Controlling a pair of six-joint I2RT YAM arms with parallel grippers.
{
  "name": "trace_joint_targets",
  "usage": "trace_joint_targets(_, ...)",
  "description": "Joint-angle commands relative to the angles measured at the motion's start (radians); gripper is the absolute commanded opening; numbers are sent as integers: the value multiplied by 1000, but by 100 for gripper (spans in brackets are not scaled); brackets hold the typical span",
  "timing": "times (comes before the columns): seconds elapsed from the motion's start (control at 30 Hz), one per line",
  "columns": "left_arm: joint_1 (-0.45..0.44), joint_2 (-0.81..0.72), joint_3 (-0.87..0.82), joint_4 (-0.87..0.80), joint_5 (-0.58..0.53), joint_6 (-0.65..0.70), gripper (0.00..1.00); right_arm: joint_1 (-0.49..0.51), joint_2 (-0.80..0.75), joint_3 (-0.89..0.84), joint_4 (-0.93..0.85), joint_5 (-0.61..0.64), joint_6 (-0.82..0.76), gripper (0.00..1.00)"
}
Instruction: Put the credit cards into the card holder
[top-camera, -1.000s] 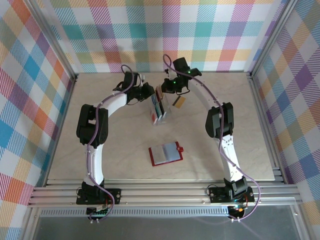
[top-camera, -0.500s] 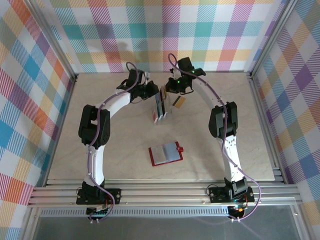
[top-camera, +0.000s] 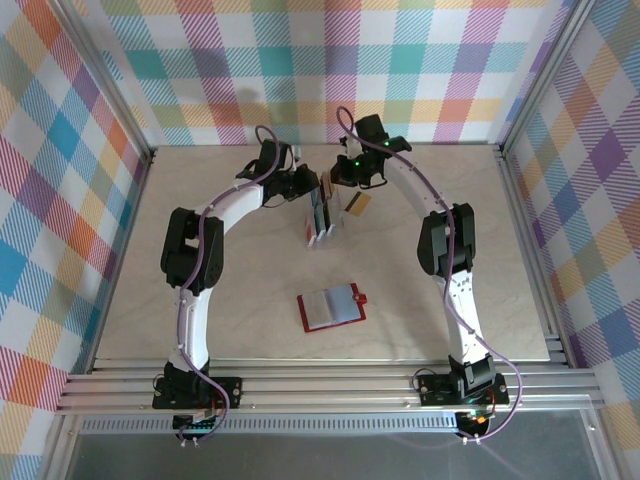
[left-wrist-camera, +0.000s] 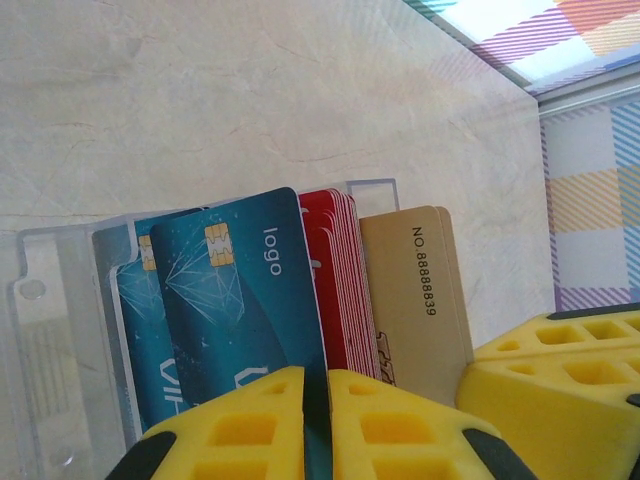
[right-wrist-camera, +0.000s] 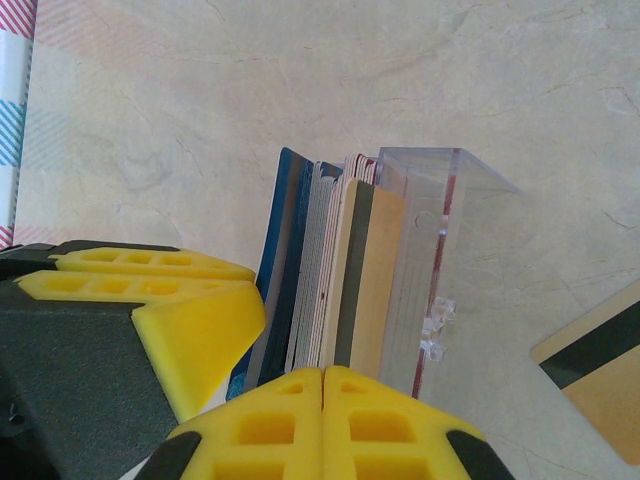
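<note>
Since the earlier frame the left arm has shifted only slightly, the left gripper (left-wrist-camera: 317, 415) staying at the clear rack (left-wrist-camera: 55, 300); the right arm has also shifted only slightly. The left jaws stand narrow with the teal card (left-wrist-camera: 240, 290) in the slit between them; whether they press on it cannot be told. Red cards (left-wrist-camera: 335, 280) and a gold card (left-wrist-camera: 415, 290) stand beside it in the rack. The right gripper (right-wrist-camera: 322, 400), jaws shut and empty, hangs close over the racked cards. A striped gold card (top-camera: 359, 205) lies flat on the surface (top-camera: 240, 300) just beside the rack. The card holder (top-camera: 332, 307) lies open, well apart, nearer the arm bases.
</note>
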Motion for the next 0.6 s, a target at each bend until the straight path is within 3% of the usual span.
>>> trace_joint_targets(0.0, -23, 25, -8, -7, 19, 25, 14, 7, -39, -5, 17, -57, -3, 0)
trace_joint_targets(0.57, -17, -12, -41, -17, -3, 32, 28, 7, -42, -3, 13, -75, -8, 0)
